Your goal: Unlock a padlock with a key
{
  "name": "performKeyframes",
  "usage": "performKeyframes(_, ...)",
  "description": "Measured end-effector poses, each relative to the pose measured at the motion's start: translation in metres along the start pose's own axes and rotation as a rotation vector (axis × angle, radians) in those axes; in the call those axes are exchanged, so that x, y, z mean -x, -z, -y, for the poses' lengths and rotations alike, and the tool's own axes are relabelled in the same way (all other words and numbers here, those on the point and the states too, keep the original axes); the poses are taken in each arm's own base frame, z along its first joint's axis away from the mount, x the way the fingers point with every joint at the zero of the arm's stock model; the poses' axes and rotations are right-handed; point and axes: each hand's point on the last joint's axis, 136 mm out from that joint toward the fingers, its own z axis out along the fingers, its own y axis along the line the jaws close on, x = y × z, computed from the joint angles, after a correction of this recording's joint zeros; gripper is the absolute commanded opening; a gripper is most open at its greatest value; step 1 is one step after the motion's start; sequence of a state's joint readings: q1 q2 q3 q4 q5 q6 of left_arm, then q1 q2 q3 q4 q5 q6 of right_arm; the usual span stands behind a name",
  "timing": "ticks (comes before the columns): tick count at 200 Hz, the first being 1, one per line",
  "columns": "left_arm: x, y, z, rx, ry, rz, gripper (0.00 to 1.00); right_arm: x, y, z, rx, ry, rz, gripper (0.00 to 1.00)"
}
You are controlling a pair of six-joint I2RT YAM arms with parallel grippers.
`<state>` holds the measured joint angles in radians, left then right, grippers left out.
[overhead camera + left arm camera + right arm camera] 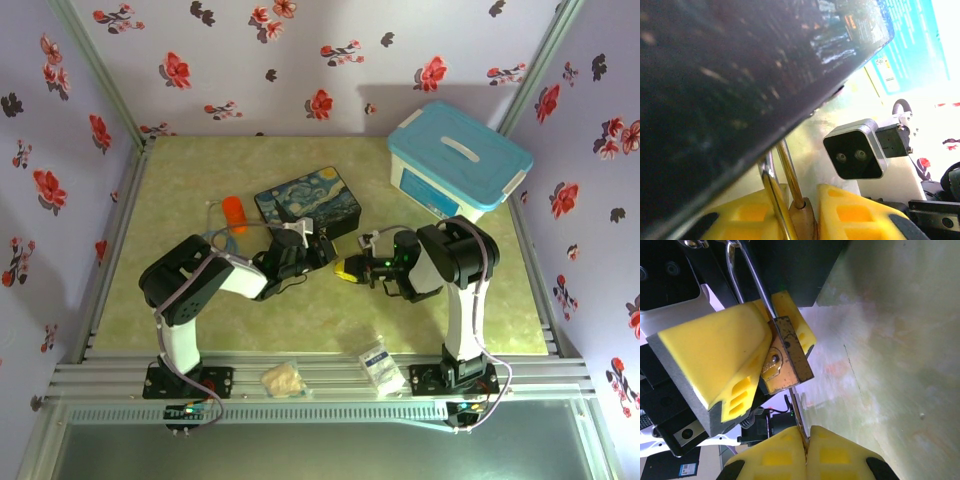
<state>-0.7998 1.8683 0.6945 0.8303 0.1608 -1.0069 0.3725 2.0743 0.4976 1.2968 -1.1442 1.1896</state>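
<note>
The padlock (785,357), a small brass body with a silver shackle (742,270), sits between the yellow fingers (715,355) of my left gripper (802,220), which is shut on it. In the left wrist view the brass body (804,222) and the two shackle legs (789,170) rise between the pads. The key (799,415) is a thin blade running from the underside of the padlock into my right gripper (807,440), which is shut on it. In the top view both grippers, left (325,255) and right (348,268), meet at mid-table.
A dark painted box (310,203) lies just behind the grippers and looms close over the left wrist camera (740,75). A blue-lidded bin (458,160) stands back right, an orange cylinder (234,213) back left. Two small packets (283,378) (381,366) lie at the near edge.
</note>
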Motion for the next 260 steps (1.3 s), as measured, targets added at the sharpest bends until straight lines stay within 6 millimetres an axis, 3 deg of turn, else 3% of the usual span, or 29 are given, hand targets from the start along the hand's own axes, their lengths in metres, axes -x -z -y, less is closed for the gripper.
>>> performKeyframes(30,-0.005,0.0,0.001,-0.014,0.003,-0.023,0.26,0.003,0.0,0.001,-0.004,0.0,0.015,0.0)
performKeyframes(83,-0.007,0.0,0.002,-0.02,0.0,-0.027,0.17,0.006,0.001,0.001,-0.003,-0.001,0.028,0.0)
performKeyframes(151,-0.004,0.0,0.002,-0.023,-0.004,-0.013,0.15,0.009,0.001,0.001,0.005,-0.003,0.034,0.0)
performKeyframes(260,-0.005,0.0,-0.003,0.014,-0.009,-0.021,0.22,0.01,0.002,0.001,0.004,-0.029,0.062,0.0)
